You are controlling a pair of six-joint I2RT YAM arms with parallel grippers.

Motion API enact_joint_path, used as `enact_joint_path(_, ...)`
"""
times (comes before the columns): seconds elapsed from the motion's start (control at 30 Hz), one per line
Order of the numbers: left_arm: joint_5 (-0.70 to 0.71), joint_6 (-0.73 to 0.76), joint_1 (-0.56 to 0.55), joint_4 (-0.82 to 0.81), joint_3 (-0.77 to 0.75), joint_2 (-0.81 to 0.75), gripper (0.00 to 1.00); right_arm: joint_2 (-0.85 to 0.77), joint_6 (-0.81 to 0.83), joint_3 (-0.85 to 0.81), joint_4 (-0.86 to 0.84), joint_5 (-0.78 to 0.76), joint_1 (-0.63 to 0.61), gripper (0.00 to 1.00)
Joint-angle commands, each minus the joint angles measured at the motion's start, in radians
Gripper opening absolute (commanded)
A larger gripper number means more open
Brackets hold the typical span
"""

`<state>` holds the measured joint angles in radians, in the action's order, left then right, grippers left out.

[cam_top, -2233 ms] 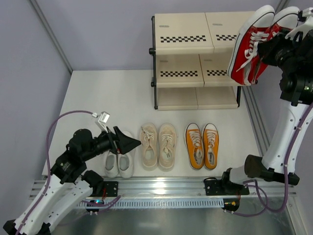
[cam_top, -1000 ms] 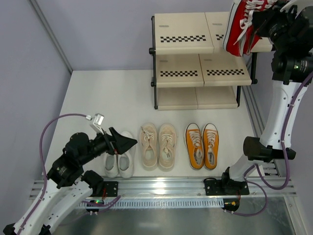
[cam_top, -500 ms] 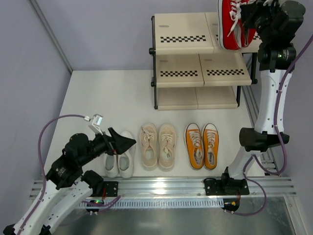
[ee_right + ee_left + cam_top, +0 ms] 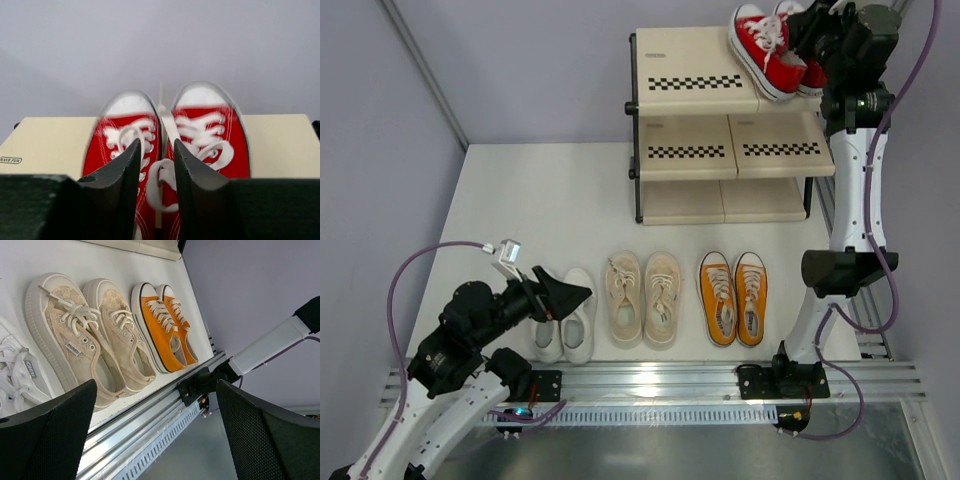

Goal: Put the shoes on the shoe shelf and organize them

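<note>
Canvas on the red shoes (image 4: 772, 52) looked light and floppy; we judged their inner collars the best hold. The right gripper (image 4: 165, 160) sat nearly closed there, grip unclear; the left gripper (image 4: 156, 390) gaped.

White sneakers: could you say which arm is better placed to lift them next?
Left, probably: the left pincer, open, hangs beside the white sneakers; the right pincer is at the red pair atop the shelf.

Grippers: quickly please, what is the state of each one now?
Left gripper: open, holding nothing.
Right gripper: narrow gap, between the red shoes on the shoe shelf; grip cannot be told.
</note>
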<state>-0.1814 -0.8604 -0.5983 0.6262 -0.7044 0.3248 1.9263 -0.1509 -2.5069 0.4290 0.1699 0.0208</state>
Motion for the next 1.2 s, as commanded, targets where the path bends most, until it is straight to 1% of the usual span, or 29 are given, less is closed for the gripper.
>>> enact_joint_path(0.0,0.019,-0.003,-0.003,0.007,-0.021,-0.015,1.00,-0.090,-0.002,-0.020,-0.145,-0.050,-0.004,0.36)
enact_joint_path(0.03,0.019,-0.003,-0.003,0.007,-0.021,-0.015,1.00,-0.096,-0.006,-0.023,-0.163,-0.053,-0.005,0.39)
enact_joint_path(0.07,0.019,-0.003,-0.003,0.009,-0.023,-0.018,1.00,-0.108,-0.012,-0.024,-0.174,-0.058,-0.005,0.51)
enact_joint_path(0.13,0.020,-0.003,-0.003,0.009,-0.023,-0.020,1.00,-0.118,-0.022,-0.026,-0.211,-0.064,-0.007,0.55)
enact_joint_path(0.2,0.020,-0.005,-0.003,0.010,-0.024,-0.021,1.00,-0.110,-0.022,-0.062,-0.220,-0.078,-0.007,0.63)
enact_joint_path(0.27,0.023,-0.006,-0.003,0.012,-0.026,-0.024,1.00,-0.112,-0.026,-0.078,-0.223,-0.086,-0.007,0.66)
enact_joint_path(0.37,0.028,-0.008,-0.003,0.018,-0.029,-0.032,1.00,-0.144,-0.026,-0.058,-0.240,-0.099,-0.007,0.71)
enact_joint_path(0.4,0.030,-0.009,-0.003,0.018,-0.030,-0.036,1.00,-0.156,-0.022,-0.047,-0.239,-0.112,-0.007,0.72)
enact_joint_path(0.47,0.030,-0.011,-0.003,0.020,-0.030,-0.038,1.00,-0.158,-0.003,-0.052,-0.227,-0.131,-0.007,0.75)
enact_joint_path(0.53,0.026,-0.014,-0.003,0.023,-0.032,-0.038,1.00,-0.145,0.016,-0.066,-0.170,-0.136,-0.007,0.78)
enact_joint_path(0.67,0.026,-0.020,-0.003,0.026,-0.030,-0.044,1.00,-0.128,0.021,-0.049,-0.035,-0.073,-0.007,0.84)
enact_joint_path(0.7,0.025,-0.022,-0.003,0.027,-0.030,-0.049,1.00,-0.121,0.019,-0.049,-0.010,-0.038,-0.007,0.86)
enact_joint_path(0.93,0.037,-0.026,-0.004,0.055,-0.030,-0.079,1.00,-0.052,0.048,-0.076,0.142,0.104,-0.007,0.88)
enact_joint_path(1.17,0.043,-0.026,-0.003,0.059,-0.026,-0.087,1.00,-0.018,0.111,-0.070,0.247,0.042,-0.007,0.88)
